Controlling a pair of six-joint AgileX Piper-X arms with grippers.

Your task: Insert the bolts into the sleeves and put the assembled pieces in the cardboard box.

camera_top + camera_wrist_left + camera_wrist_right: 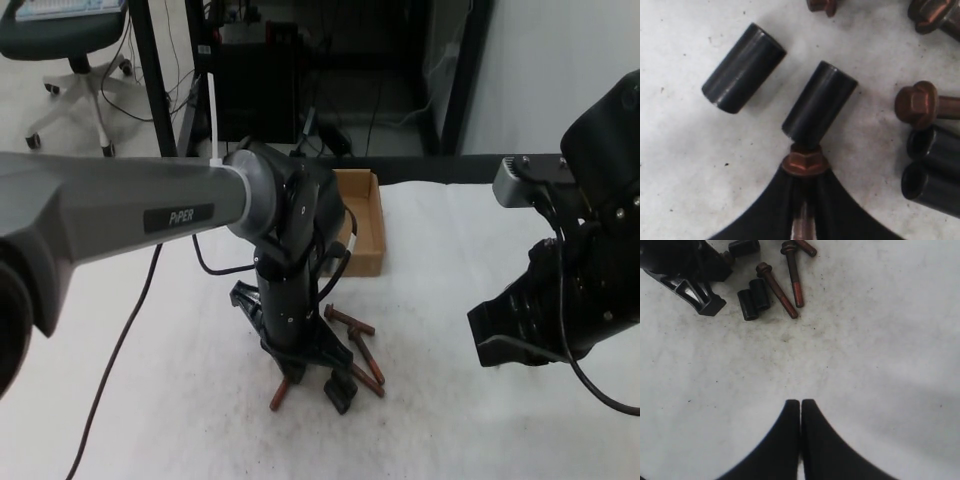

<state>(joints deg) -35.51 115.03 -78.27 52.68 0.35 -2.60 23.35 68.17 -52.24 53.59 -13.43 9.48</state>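
Observation:
My left gripper is shut on a copper-coloured bolt. The bolt's hex head sits at the fingertips and touches the near end of a black sleeve lying on the table. A second sleeve lies apart beside it, and two more sleeves lie side by side near a loose bolt. In the high view the left arm points down among scattered bolts, in front of the cardboard box. My right gripper is shut on nothing over bare table, away from the pile.
The right wrist view shows the left gripper, three sleeves and three bolts farther off. The right arm hangs at the bench's right side. A black cable trails across the white table on the left.

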